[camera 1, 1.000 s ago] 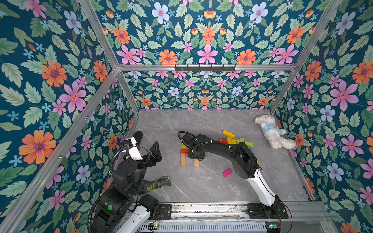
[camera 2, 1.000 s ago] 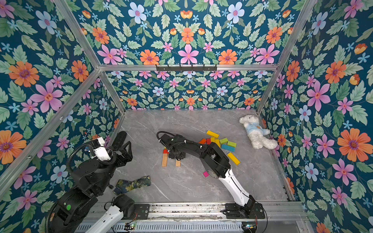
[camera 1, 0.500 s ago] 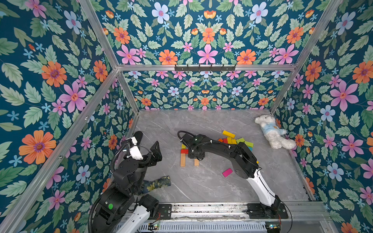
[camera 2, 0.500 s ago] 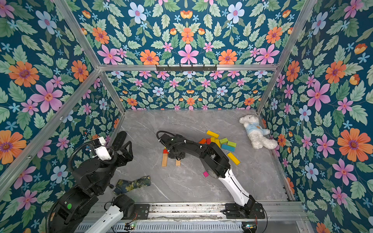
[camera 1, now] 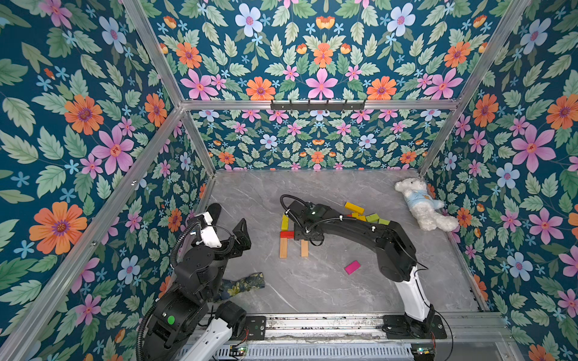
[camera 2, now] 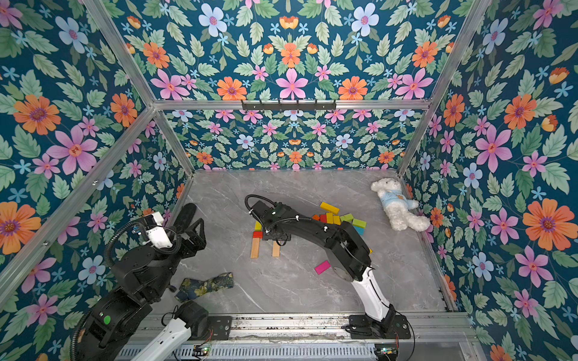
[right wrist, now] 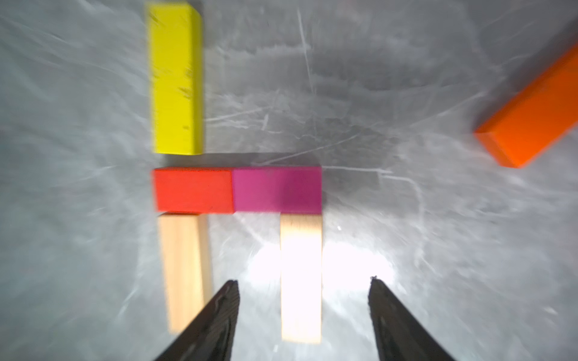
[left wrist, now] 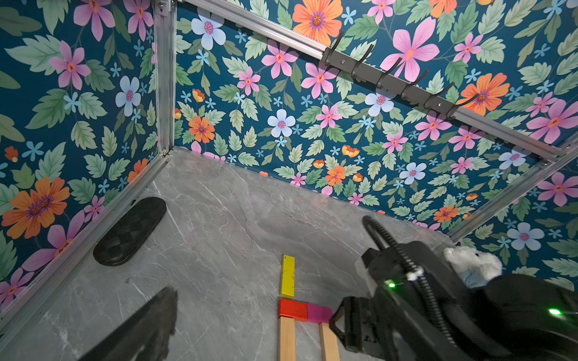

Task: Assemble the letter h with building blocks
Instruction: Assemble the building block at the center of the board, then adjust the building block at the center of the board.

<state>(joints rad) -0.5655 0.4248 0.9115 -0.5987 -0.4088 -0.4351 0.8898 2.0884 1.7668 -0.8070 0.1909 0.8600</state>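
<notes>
Robot test cell behind floral walls
Aluminium framing point(camera 1: 219, 104), flowered wallpaper point(camera 1: 322, 50) and a grey marble-look tabletop point(camera 1: 312, 290) enclose a front rail point(camera 1: 328, 325) bearing robot arms point(camera 1: 359, 228).

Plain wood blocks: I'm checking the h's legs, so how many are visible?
2. One plain block butts the red block; the other plain block butts the pink block, between the right gripper's parted jaws. Its arm may hide more.

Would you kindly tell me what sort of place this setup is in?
Most likely a robot-lab recording booth: a left arm and right arm bolted to a metal rail, floral-print walls on aluminium framing, and a marble-look tabletop holding building blocks.
</notes>
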